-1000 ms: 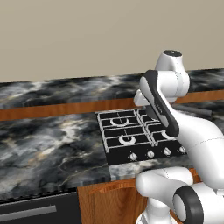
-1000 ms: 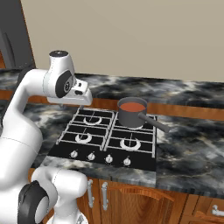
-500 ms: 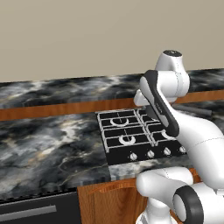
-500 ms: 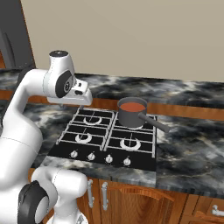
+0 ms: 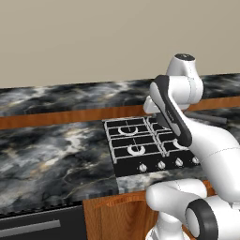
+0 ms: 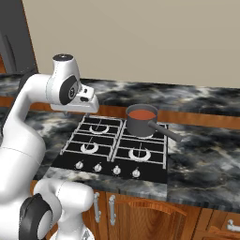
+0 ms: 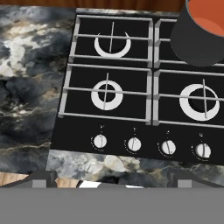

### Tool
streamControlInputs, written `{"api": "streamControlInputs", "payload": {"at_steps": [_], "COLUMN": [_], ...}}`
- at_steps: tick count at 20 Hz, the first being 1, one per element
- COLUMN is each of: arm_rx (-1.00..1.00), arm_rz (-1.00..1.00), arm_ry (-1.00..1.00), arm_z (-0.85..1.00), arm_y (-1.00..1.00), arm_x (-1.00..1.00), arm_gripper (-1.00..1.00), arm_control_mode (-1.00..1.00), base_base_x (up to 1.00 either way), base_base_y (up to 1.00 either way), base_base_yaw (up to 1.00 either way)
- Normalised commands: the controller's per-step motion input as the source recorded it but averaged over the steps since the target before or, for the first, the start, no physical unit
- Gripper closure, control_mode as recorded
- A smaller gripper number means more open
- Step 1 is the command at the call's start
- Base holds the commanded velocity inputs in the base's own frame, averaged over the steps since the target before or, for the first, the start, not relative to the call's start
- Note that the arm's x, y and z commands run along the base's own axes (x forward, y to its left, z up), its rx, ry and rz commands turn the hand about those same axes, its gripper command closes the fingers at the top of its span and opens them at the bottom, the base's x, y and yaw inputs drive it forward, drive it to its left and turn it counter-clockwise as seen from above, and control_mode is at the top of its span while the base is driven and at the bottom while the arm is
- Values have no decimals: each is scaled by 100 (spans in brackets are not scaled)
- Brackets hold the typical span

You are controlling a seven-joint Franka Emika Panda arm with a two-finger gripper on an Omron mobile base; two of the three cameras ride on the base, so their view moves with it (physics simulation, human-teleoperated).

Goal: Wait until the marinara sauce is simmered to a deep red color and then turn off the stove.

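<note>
— While the flat red-orange marinara sauce point(image 6: 141, 114) sits in its small dark grey saucepan point(image 6: 139, 123), where is that?
— On the back right burner of the black square gas stove point(image 7: 131, 78).
— And the two-finger gripper point(image 7: 112, 176)?
— High over the silver knobs point(image 7: 134, 144); tips wide apart, holding nothing.

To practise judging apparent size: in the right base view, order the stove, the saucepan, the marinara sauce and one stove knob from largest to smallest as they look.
1. The stove
2. The saucepan
3. The marinara sauce, a disc inside the saucepan's rim
4. One knob, clearly smallest
</note>
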Motion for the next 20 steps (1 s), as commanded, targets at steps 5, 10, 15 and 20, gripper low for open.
{"api": "streamControlInputs", "payload": {"at_steps": [5,10,15,20], "arm_rx": [0,0,1,1], "arm_rz": [0,0,0,0], "arm_ry": [0,0,0,0], "arm_z": [0,0,-2,-21], "arm_y": [0,0,-8,-42], "arm_x": [0,0,-2,0], "arm_gripper": [-100,-100,-100,-100], "arm_control_mode": [-100,-100,-100,-100], "base_base_x": [0,0,0,0], "base_base_y": [0,0,0,0], "base_base_yaw": [0,0,0,0]}}
